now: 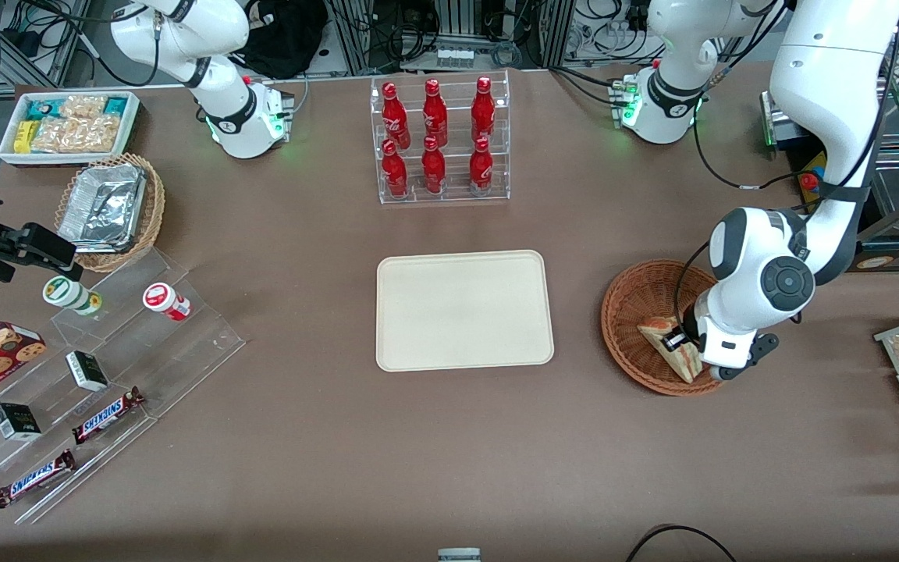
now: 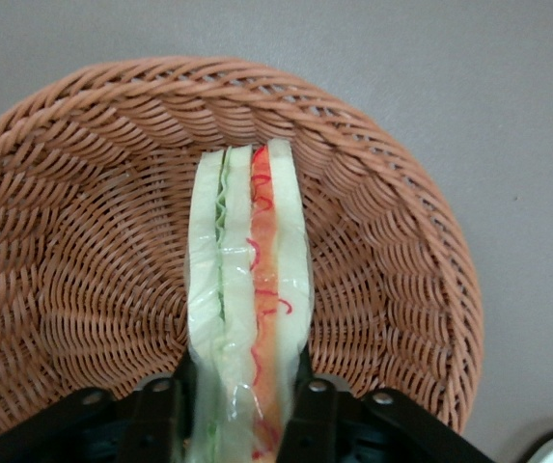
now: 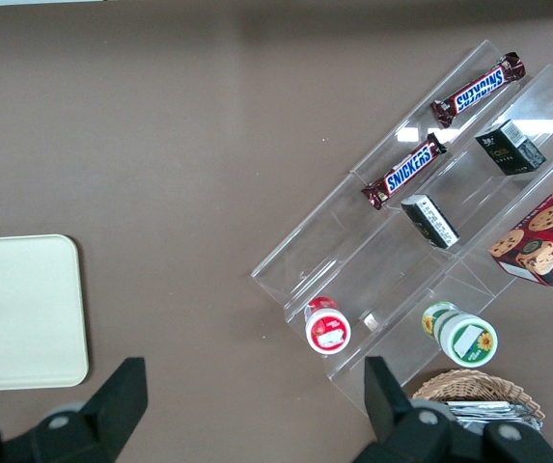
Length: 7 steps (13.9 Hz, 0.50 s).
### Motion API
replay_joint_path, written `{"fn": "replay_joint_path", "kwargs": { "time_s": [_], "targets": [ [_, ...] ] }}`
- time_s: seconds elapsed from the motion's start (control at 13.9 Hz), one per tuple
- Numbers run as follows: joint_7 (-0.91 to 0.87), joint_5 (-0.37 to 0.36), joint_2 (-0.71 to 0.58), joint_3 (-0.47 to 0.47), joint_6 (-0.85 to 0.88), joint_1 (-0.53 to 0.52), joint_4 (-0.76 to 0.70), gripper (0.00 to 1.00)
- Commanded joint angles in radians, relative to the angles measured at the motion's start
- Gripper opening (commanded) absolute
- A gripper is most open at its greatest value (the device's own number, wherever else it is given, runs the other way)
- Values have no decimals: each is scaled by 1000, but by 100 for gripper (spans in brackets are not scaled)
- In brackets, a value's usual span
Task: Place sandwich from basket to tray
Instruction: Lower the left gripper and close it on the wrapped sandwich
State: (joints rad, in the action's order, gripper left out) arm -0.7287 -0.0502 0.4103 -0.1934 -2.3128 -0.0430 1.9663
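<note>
Sandwich (image 2: 249,289) stands on edge in our basket (image 2: 83,241), lengthwise away from the gripper (image 2: 242,410), jaws pinching its broad faces.

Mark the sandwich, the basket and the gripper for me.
sandwich (image 2: 249,280), left wrist view, on its layered cut edge.
basket (image 1: 637,293), front view, on its woven inner wall.
gripper (image 2: 244,410), left wrist view, midway between its fingertips, shut on the sandwich inside the basket.

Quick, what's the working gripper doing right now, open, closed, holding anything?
Left gripper: down in the basket, fingers closed on the sandwich, one on each side of it.
</note>
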Motion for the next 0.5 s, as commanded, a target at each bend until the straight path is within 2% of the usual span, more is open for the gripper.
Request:
{"fn": "replay_joint_path", "kwargs": {
  "time_s": [0.0, 0.43],
  "targets": [
    [-12, -17, -62, -4, 71, -11, -26, 11],
    [-2, -13, -68, -4, 501, 32, -349, 9]
  ]
}}
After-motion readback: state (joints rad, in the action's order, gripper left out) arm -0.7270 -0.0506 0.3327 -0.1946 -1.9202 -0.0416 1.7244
